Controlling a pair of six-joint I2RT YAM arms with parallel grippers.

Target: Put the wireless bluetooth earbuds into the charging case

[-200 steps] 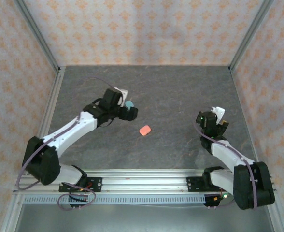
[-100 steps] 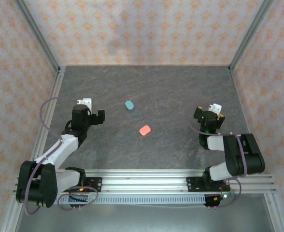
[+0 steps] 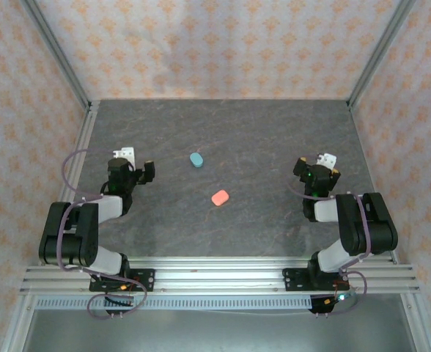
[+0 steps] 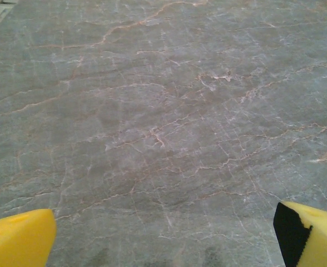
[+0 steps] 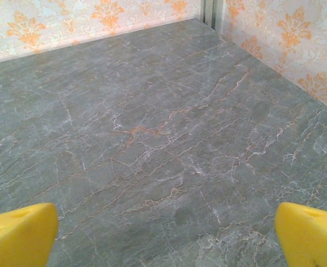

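Observation:
Two small oval charging cases lie shut on the grey marble table: a teal case and a salmon-pink case a little nearer and to its right. The earbuds are out of view. My left gripper is folded back at the table's left, well away from the teal case. In the left wrist view its yellow fingertips stand wide apart over bare marble, so the left gripper is open and empty. My right gripper rests at the right, and in the right wrist view the right gripper is open over bare table.
Patterned walls with metal corner posts enclose the table on three sides. The back right corner post stands ahead of the right gripper. The aluminium rail holding both arm bases runs along the near edge.
The left arm has pulled back from beside the teal case to the table's left, folding over its base. The right arm has folded back too. Both cases stayed put.

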